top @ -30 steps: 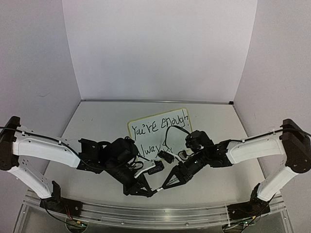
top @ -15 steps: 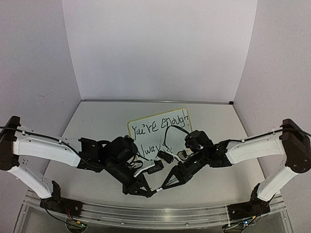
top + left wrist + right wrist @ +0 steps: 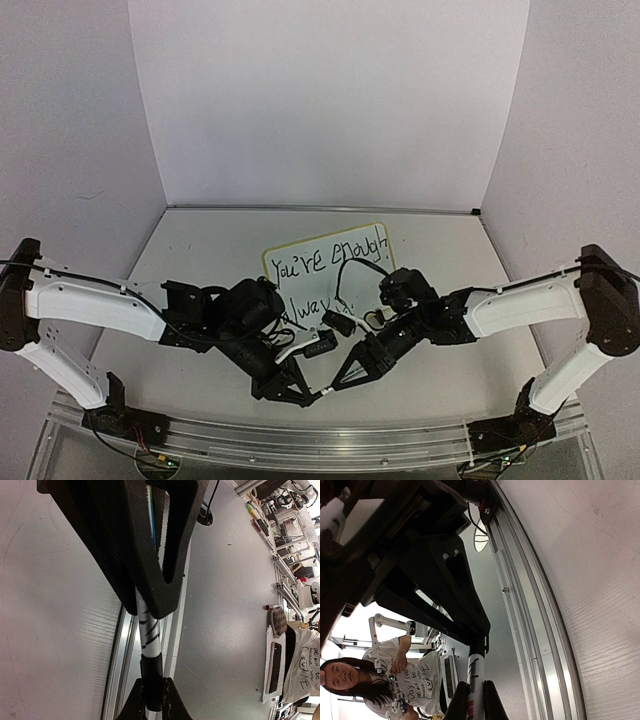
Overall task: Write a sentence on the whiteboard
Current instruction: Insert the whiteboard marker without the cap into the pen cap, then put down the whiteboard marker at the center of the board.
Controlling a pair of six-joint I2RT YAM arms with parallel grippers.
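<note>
White marker (image 3: 148, 630) is being pinched by the right gripper, its black end (image 3: 151, 680) by the left gripper; uneven pulling is risking a drop.

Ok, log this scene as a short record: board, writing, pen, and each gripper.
whiteboard: on the table, beyond both grippers
sentence: black handwriting, "You're enough" above "always"; the lower line is partly hidden by the arms
marker: white barrel with a black end, held between the two grippers, nearer the whiteboard than the arm bases
left gripper: shut on the marker's black end
right gripper: shut on the marker's white barrel
</note>
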